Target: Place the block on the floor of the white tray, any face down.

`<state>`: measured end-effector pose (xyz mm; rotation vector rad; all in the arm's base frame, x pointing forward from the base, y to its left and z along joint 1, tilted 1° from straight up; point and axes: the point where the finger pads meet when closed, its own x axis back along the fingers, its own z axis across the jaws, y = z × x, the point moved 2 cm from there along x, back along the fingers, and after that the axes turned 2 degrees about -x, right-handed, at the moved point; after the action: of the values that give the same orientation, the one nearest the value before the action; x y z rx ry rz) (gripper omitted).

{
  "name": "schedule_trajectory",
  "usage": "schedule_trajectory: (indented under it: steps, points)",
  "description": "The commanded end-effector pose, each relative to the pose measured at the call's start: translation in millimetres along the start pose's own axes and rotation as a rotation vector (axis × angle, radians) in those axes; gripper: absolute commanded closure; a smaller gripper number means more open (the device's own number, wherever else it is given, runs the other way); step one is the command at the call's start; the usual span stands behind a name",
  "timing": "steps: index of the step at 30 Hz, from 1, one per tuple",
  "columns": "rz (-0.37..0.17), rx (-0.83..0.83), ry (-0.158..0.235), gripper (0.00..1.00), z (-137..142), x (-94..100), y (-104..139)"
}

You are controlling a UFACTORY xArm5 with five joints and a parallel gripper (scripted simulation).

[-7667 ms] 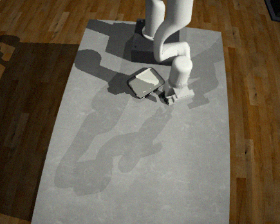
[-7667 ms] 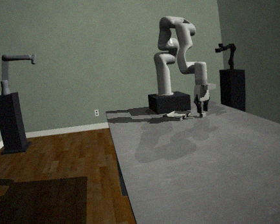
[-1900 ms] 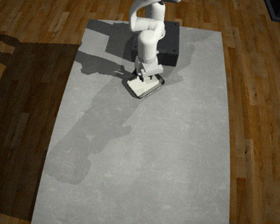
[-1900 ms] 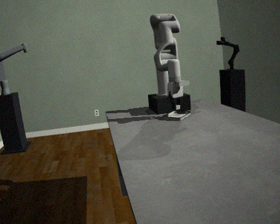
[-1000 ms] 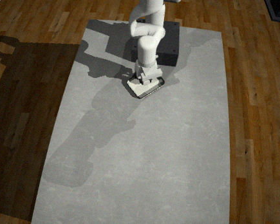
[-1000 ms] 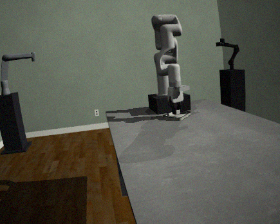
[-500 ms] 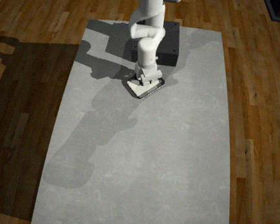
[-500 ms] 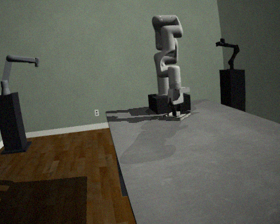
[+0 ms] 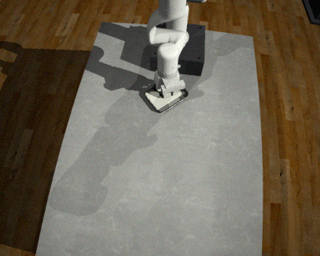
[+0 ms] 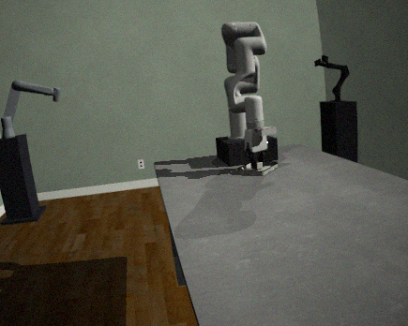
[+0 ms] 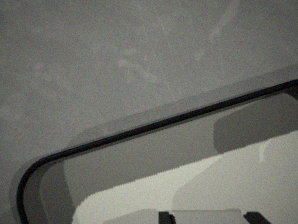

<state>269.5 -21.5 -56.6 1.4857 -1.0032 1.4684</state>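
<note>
The white tray (image 9: 166, 99) with a dark rim lies on the grey table top just in front of the arm's base; it also shows in the exterior view (image 10: 263, 168). My gripper (image 9: 169, 92) hangs low over the tray, fingers pointing down (image 10: 256, 160). In the wrist view the tray's pale floor (image 11: 225, 185) and its dark rounded rim (image 11: 150, 127) fill the lower half. Between my two dark fingertips a pale block (image 11: 207, 215) shows at the bottom edge. The gripper is shut on it. Whether the block touches the tray floor I cannot tell.
The arm's dark base block (image 9: 187, 48) stands right behind the tray. Two other arms on dark pedestals stand off the table, one at the left (image 10: 14, 178) and one at the far right (image 10: 339, 126). The wooden floor surrounds the table.
</note>
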Motion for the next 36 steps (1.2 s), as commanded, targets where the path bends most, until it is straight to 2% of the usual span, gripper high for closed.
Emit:
schedule_trajectory:
  steps: [1,30,31,36]
  points:
    - [0.002,0.000,0.001,1.00,0.3,-0.1,-0.6]
    - [0.002,0.000,0.001,1.00,0.3,-2.7,-0.6]
    - [0.002,0.000,0.001,0.40,0.3,-2.7,-0.6]
    - [0.002,0.000,0.001,0.40,0.3,-2.7,-0.6]
